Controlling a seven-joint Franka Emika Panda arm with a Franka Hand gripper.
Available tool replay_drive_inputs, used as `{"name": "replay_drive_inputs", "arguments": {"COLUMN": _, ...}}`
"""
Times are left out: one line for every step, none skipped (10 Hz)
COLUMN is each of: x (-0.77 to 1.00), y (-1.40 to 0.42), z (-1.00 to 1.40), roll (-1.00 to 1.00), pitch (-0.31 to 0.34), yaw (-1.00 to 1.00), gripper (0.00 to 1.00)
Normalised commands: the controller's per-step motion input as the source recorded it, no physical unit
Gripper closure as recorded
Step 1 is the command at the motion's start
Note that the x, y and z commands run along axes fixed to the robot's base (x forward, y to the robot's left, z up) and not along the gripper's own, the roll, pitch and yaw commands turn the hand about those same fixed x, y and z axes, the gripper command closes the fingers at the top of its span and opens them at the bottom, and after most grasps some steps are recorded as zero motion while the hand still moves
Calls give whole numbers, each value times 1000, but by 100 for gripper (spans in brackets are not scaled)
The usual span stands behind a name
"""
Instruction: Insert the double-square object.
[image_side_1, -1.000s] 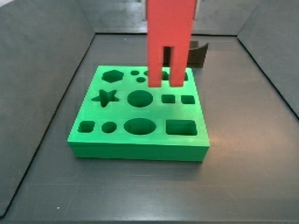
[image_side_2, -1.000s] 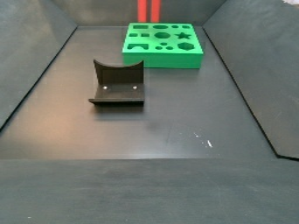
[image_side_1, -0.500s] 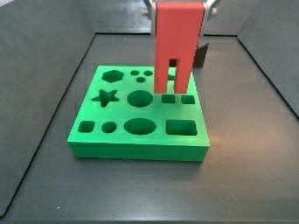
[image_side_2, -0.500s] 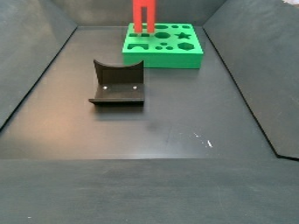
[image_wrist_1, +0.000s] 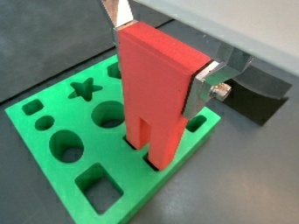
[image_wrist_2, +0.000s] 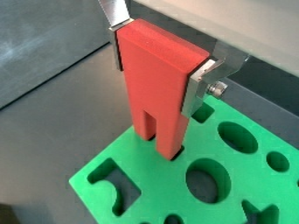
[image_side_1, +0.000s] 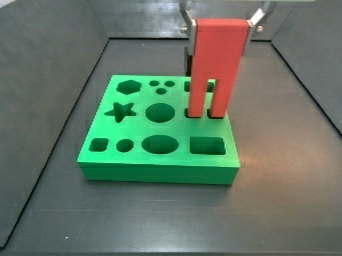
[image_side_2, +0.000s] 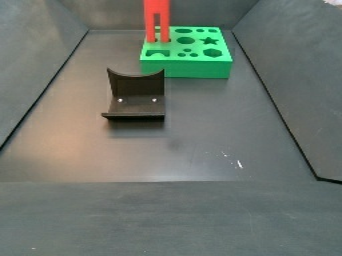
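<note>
The double-square object (image_side_1: 217, 62) is a tall red block held upright, prongs down, in my gripper (image_side_1: 221, 14), which is shut on its upper part. Its two prong tips stand at the pair of small square holes near the right edge of the green board (image_side_1: 134, 160); whether they are inside I cannot tell. Both wrist views show the silver fingers (image_wrist_1: 212, 80) (image_wrist_2: 202, 84) clamping the block (image_wrist_1: 156, 83) (image_wrist_2: 158, 83) over the board (image_wrist_1: 65, 153) (image_wrist_2: 140, 188). In a side view the block (image_side_2: 156, 20) stands at the board's (image_side_2: 194, 62) left end.
The fixture (image_side_2: 134, 96) stands on the dark floor, apart from the board, and shows behind the board in a wrist view (image_wrist_1: 260, 94). Dark walls enclose the floor on the sides. The board has star, round, hexagon and square holes.
The gripper has carried the red block down and to the right in a side view. The prong tips have come from above the board to the two small square holes.
</note>
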Motion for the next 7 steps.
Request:
{"name": "replay_drive_inputs", "arguments": {"x": -200, "y": -37, "z": -329, "roll": -63, "pitch": -90, "yaw": 46, "gripper": 100}}
{"name": "replay_drive_inputs", "arguments": {"x": -269, "y": 0, "z": -386, "roll": -86, "pitch": -77, "yaw": 34, "gripper": 100}}
{"name": "replay_drive_inputs", "arguments": {"x": -366, "y": 0, "z": -331, "roll": -11, "pitch": -66, "yaw": 0, "gripper": 100}}
{"name": "replay_drive_inputs", "arguments": {"x": -383, "y": 126, "z": -277, "roll": 0, "pitch": -31, "yaw": 0, "gripper": 100}}
{"name": "replay_drive_inputs", "arguments": {"x": -9, "y": 111, "z": -263, "roll": -10, "pitch": -9, "yaw": 0, "gripper": 100}}
{"name": "replay_drive_inputs", "arguments": {"x": 297, "y": 54, "z": -326, "roll": -23, "pitch": 0, "yaw": 0, "gripper": 100}}
{"name": "replay_drive_inputs", "arguments": {"x": 414, "y": 0, "z": -460, "roll": -20, "pitch": 0, "yaw": -11, "gripper": 100}}
